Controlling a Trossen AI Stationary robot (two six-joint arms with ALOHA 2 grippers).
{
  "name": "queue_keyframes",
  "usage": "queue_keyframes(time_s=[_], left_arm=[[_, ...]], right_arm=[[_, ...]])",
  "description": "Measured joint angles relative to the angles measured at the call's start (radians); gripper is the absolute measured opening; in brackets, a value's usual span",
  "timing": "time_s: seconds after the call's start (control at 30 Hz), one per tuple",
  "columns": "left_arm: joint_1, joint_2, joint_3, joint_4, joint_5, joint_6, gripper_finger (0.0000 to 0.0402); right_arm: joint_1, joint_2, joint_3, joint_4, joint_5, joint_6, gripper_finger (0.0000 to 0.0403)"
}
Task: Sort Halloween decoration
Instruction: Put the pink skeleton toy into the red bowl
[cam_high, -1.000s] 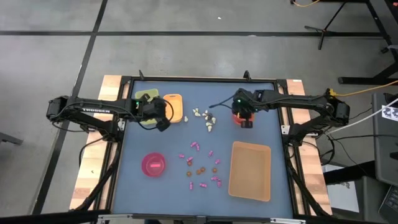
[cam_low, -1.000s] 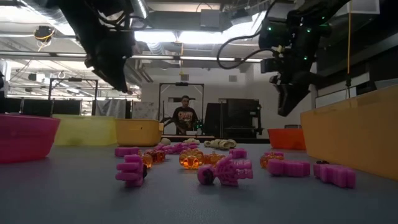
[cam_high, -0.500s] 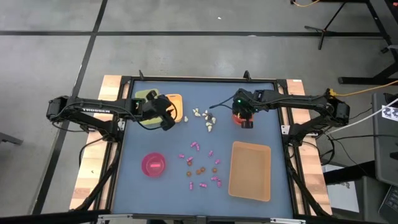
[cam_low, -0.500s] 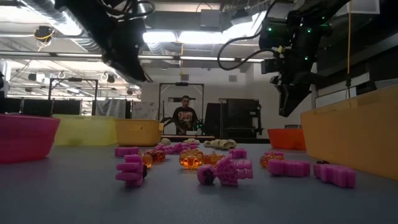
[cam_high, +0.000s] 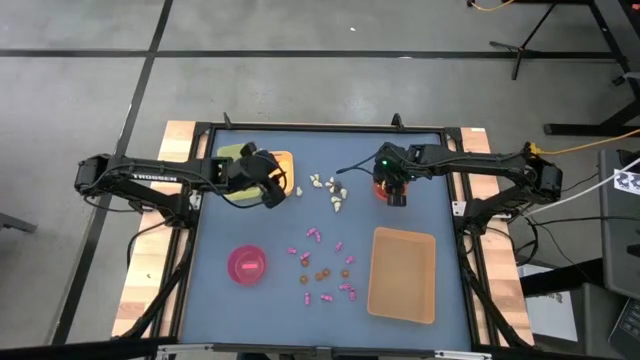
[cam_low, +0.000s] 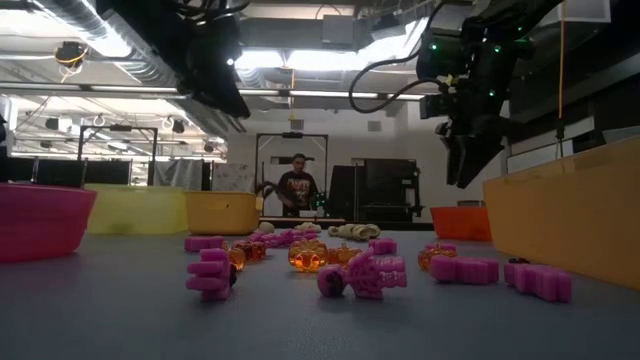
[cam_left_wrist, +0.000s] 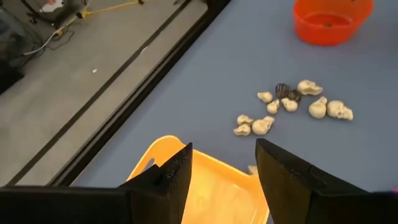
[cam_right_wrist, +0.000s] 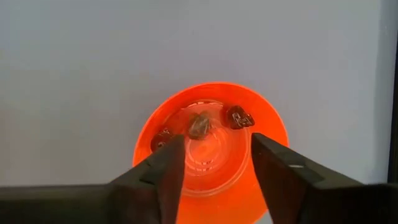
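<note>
Red bowl (cam_right_wrist: 210, 144) under the right gripper (cam_right_wrist: 212, 163) holds three dark grey trinkets (cam_right_wrist: 200, 125); fingers spread, nothing between them. Left gripper (cam_left_wrist: 222, 171) over the orange tray (cam_left_wrist: 211, 186), fingers also apart and empty; pink bowl (cam_high: 246, 264) holds something pink, tan tray (cam_high: 402, 274) sits near the right edge. Cream-white skull-like pieces (cam_high: 330, 189) cluster mid-table near the far edge between tray and red bowl, magenta and orange-brown bits (cam_high: 325, 268) scattered nearer the front.

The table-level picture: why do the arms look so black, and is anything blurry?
Low view: bright ceiling lights behind turn both arms into silhouettes; the nearest pink trinket looks soft. Right wrist view: the red bowl glows, with three dark trinkets inside blurry.
</note>
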Motion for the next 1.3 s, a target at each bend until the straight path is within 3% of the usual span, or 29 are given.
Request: queue_keyframes(time_s=[0.2, 0.4, 0.83, 1.1, 1.3], left_arm=[[0.000, 0.000, 0.000, 0.101, 0.001, 0.069, 0.0160], [0.003, 0.002, 0.000, 0.242, 0.042, 0.150, 0.0160], [0.131, 0.162, 0.002, 0.618, 0.348, 0.222, 0.0160], [0.177, 0.282, 0.002, 0.641, 0.519, 0.190, 0.0160], [0.112, 0.382, 0.002, 0.594, 0.602, 0.187, 0.0160]], right_arm=[[0.000, 0.000, 0.000, 0.000, 0.000, 0.000, 0.0234], [0.000, 0.000, 0.000, 0.005, 0.000, 0.000, 0.0246], [0.000, 0.000, 0.000, 0.008, 0.000, 0.000, 0.0244], [0.000, 0.000, 0.000, 0.008, 0.000, 0.000, 0.0244], [0.000, 0.000, 0.000, 0.008, 0.000, 0.000, 0.0244]])
